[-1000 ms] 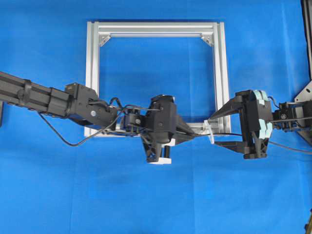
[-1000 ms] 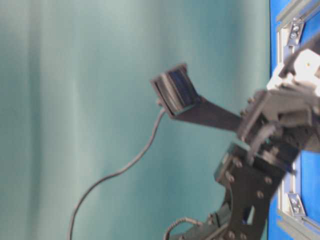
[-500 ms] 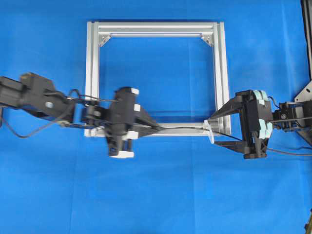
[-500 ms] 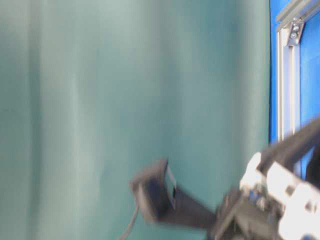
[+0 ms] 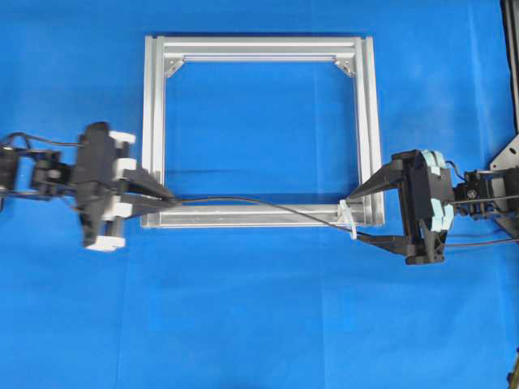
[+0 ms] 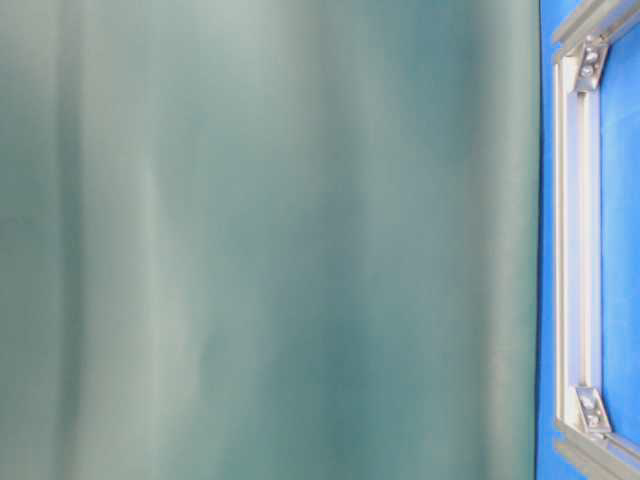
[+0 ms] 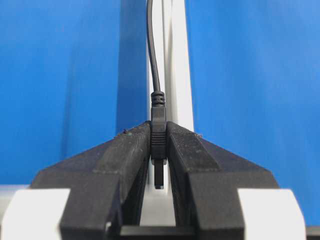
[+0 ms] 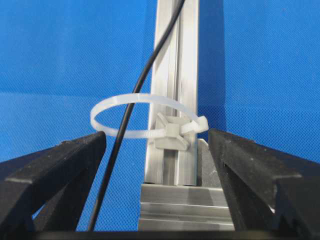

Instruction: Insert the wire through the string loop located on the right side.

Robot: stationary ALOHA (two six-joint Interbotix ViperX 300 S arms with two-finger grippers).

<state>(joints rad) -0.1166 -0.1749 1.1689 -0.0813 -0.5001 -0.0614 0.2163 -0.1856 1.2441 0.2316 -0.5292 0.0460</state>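
Wire (image 5: 259, 203) runs left-right through string loop (image 8: 145, 117); left gripper (image 7: 159, 150) clamps its plug, right gripper (image 5: 369, 212) released, straddling loop.

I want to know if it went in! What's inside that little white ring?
The black wire runs through the string loop. Blue cloth shows behind it. Where the wire goes below the open right pincer is out of view.

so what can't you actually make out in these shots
- The wire: its far end leaves the overhead view's right edge.
- Table-level view: the teal curtain fills it; only a strip of the frame shows, no arms.
- The string loop: tiny overhead, clear only from the right wrist.
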